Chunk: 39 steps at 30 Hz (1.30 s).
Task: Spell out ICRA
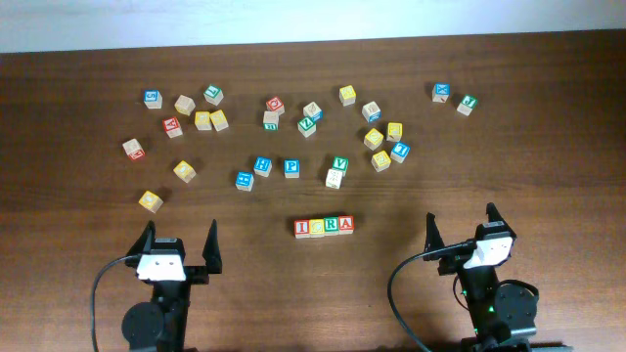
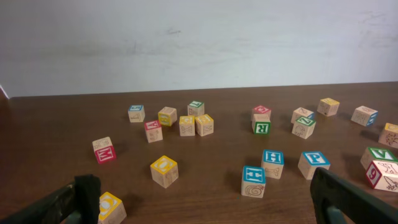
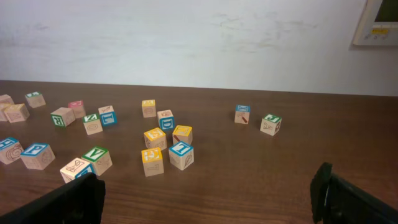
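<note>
While both arms are sitting at the near edge of the wooden table [image 1: 548,156], the left gripper [image 1: 180,246] is holding its jaws wide apart with nothing between them. The right gripper [image 1: 461,231] is doing the same, spread wide and gripping nothing. Just beyond them, between the two arms, a row of four blocks [image 1: 324,227] is lying side by side, each touching the next, well apart from either gripper. The red first block [image 1: 302,228] is showing an I, the green third block [image 1: 331,226] an R and the red last block [image 1: 345,225] an A; the yellow second block [image 1: 316,227] is too small to read. A lone yellow block [image 1: 150,200] is sitting ahead of the left gripper. Farther out, a blue P block [image 1: 291,167] is standing among other loose blocks [image 1: 210,120] that are spreading across the table's middle and far side. A blue block [image 1: 441,92] and a green block [image 1: 467,103] are resting near each other at the far right. Behind the table a white wall [image 2: 186,37] is rising.
</note>
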Motion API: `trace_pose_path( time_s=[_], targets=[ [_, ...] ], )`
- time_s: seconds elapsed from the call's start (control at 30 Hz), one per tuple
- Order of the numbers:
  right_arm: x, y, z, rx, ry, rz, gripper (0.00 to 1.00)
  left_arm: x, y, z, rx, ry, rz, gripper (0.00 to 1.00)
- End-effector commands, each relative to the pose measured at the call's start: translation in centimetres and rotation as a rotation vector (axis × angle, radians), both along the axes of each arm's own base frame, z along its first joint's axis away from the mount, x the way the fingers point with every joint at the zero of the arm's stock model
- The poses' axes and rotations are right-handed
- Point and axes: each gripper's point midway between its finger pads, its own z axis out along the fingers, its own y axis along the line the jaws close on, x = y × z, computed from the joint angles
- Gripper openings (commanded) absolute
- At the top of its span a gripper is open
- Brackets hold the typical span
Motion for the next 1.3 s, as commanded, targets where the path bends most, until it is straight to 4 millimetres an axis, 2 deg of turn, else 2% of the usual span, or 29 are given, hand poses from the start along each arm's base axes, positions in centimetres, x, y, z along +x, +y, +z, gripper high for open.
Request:
trace_pose_path(
  time_s=[0.0,0.13,0.23,0.33,1.27],
  targets=[
    [0.0,-0.3,-0.3,-0.008,0.003,-0.015,0.98,0.0,0.3,-0.2,-0.009,0.003,0.014,0.99],
    [0.0,-0.3,-0.3,-0.008,0.003,-0.015,0.98,0.0,0.5,-0.2,0.04,0.006,0.026,0.99],
    [0.0,-0.3,-0.3,-0.008,0.003,-0.015,0.98,-0.2,2.3,-0.5,-0.056,0.015,0.14,0.99],
    [0.0,-0.3,-0.3,-0.007,0.003,-0.015,0.98,-0.2,2.6,-0.5,-0.051,0.013,0.165,0.99],
    [0.0,-0.3,-0.3,-0.007,0.003,-0.016,0.98,-0.1,1.8,-0.5,-0.022,0.015,0.122,0.99]
  ],
)
